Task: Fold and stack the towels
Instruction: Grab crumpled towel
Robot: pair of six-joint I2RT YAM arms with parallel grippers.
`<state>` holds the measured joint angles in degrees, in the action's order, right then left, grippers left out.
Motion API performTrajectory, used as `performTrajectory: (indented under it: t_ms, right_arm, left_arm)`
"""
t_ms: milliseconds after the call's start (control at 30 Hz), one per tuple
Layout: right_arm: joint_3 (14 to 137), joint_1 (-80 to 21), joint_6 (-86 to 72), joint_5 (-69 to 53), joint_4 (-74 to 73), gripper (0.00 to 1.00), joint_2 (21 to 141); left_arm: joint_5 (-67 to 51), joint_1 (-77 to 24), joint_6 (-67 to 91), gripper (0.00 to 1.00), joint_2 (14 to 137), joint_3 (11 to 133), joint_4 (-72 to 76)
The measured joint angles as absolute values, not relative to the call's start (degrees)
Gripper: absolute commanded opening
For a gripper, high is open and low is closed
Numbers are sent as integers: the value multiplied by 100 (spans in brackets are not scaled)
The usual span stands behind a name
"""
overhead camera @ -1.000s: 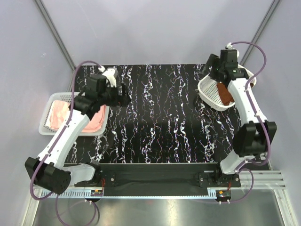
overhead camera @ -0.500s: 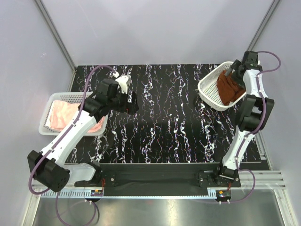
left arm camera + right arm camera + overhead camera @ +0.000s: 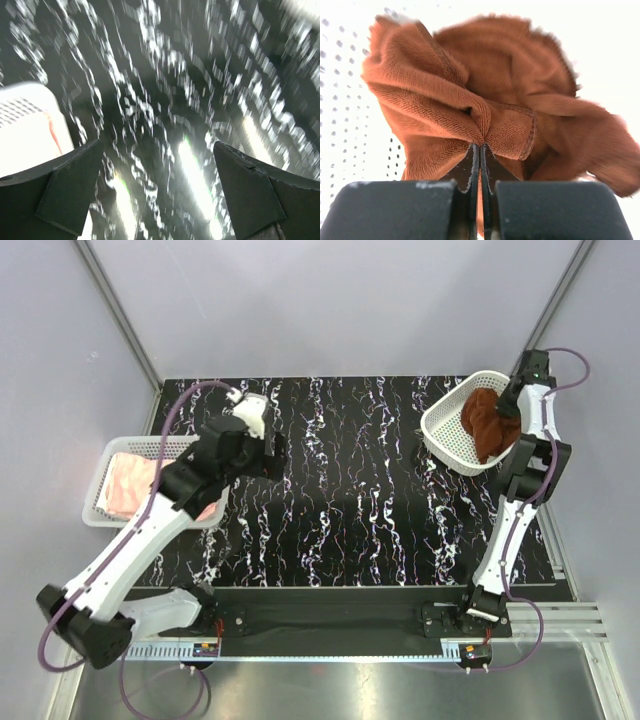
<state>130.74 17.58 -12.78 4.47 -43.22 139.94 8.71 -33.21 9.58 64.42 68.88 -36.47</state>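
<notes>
A rust-brown towel (image 3: 483,422) lies bunched in the white mesh basket (image 3: 440,435) at the back right. My right gripper (image 3: 510,405) is in that basket, and in the right wrist view it (image 3: 480,146) is shut on a pinched fold of the brown towel (image 3: 485,75). A pale pink towel (image 3: 125,485) lies in the white basket (image 3: 150,443) at the left edge. My left gripper (image 3: 272,455) hovers over the black marbled table just right of that basket. In the left wrist view it (image 3: 157,150) is wide open with nothing between its fingers.
The black, white-veined tabletop (image 3: 350,490) spans the space between the two baskets. A corner of the left basket (image 3: 25,100) shows blurred in the left wrist view. Grey walls and slanted frame posts (image 3: 115,310) close in the back and sides.
My right gripper has reached deeper into the right basket and closed on the rust-brown towel. The left arm has swung a little right from its basket, still open.
</notes>
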Motion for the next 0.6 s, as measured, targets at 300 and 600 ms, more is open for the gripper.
performTrajectory:
  t_ms: [300,600]
  right_arm:
    - [12680,1837,-1896,-624,-4375,0,11977]
    - [10807,1664,-2805,-2495,-4056,0,8235]
  left_arm:
    - [934,-3306,1168,99,5492,6805,-2766]
    - [1013,-3293,1153,99,5896,6827,-3210]
